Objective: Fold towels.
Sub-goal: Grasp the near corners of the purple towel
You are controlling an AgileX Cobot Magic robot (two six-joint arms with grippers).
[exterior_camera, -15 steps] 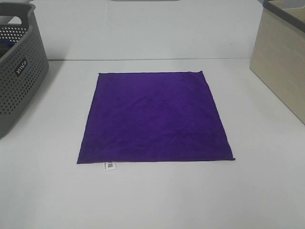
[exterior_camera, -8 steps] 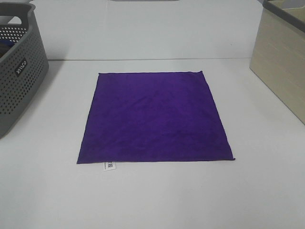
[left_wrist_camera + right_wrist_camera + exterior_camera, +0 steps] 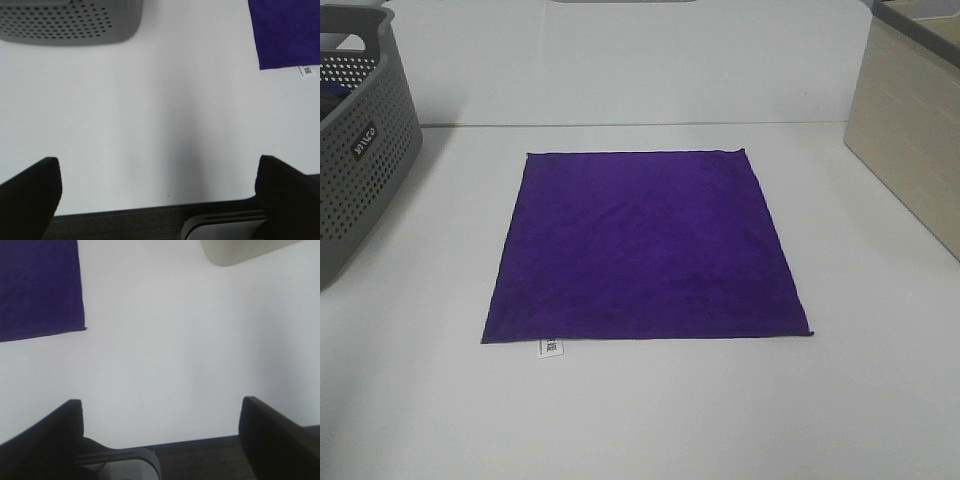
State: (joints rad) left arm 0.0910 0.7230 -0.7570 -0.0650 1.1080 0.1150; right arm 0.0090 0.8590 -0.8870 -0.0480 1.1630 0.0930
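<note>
Cloth: the deep purple square microfibre cloth lies flat and unfolded mid-desk, with its small white tag at its near edge.
Left gripper: fingers spread wide, holding nothing, by the white desk's near edge.
Right gripper: likewise spread and holding nothing.
High view: shows the whole cloth, a grey perforated plastic basket at the left edge and a beige box at the right edge.
Wrist views: only these show the grippers; each catches one near corner of the cloth.

Basket label and towel tag are illegible.
</note>
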